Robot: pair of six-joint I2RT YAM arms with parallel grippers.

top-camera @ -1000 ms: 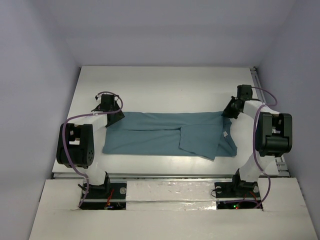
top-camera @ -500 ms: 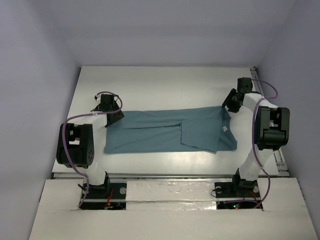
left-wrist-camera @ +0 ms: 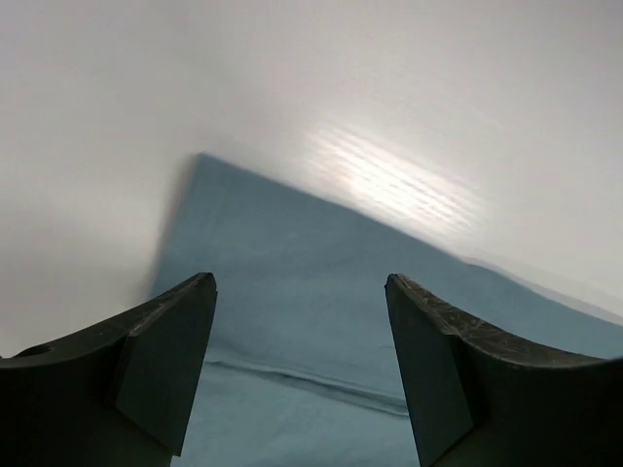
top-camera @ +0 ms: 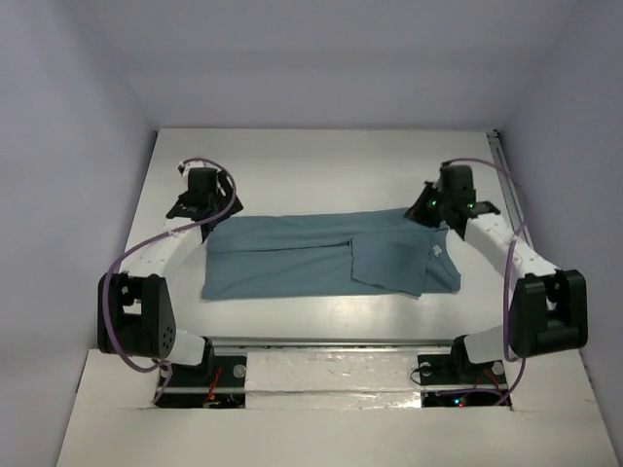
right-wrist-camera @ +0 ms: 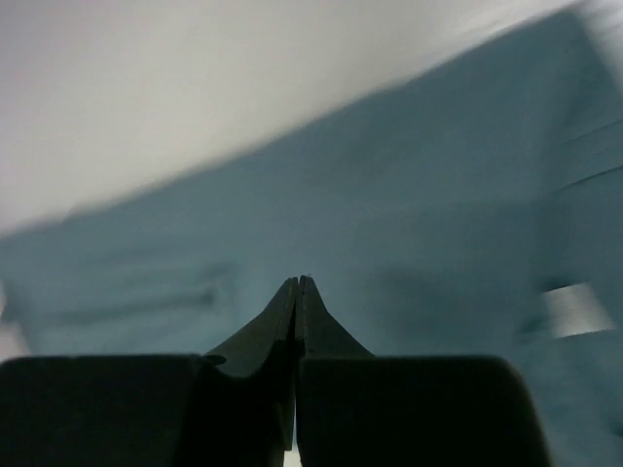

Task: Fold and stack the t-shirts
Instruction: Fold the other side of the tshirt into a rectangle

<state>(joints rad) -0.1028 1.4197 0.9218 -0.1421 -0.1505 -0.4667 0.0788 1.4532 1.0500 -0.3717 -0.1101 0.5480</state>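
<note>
One teal t-shirt [top-camera: 321, 255] lies flat and partly folded across the table's middle, its small white neck label [top-camera: 437, 251] near the right end. My left gripper [top-camera: 202, 206] hovers open just beyond the shirt's far left corner. In the left wrist view the t-shirt [left-wrist-camera: 321, 282] shows between and under the spread left gripper [left-wrist-camera: 302, 297], which holds nothing. My right gripper [top-camera: 422, 210] is over the shirt's far right corner. In the blurred right wrist view, the right gripper [right-wrist-camera: 297, 282] is shut with no cloth visible between the jaws, above the t-shirt [right-wrist-camera: 419, 195] and its label [right-wrist-camera: 574, 309].
The white table [top-camera: 321, 161] runs on behind the shirt to the back wall. A metal rail [top-camera: 501, 161] edges the table's right side. Both arm bases [top-camera: 321, 375] stand along the near edge.
The right arm swung its elbow down and its gripper moved left over the shirt's far right corner, jaws shutting. The left gripper drew back from the shirt and opened wider. The shirt's right end lies straighter.
</note>
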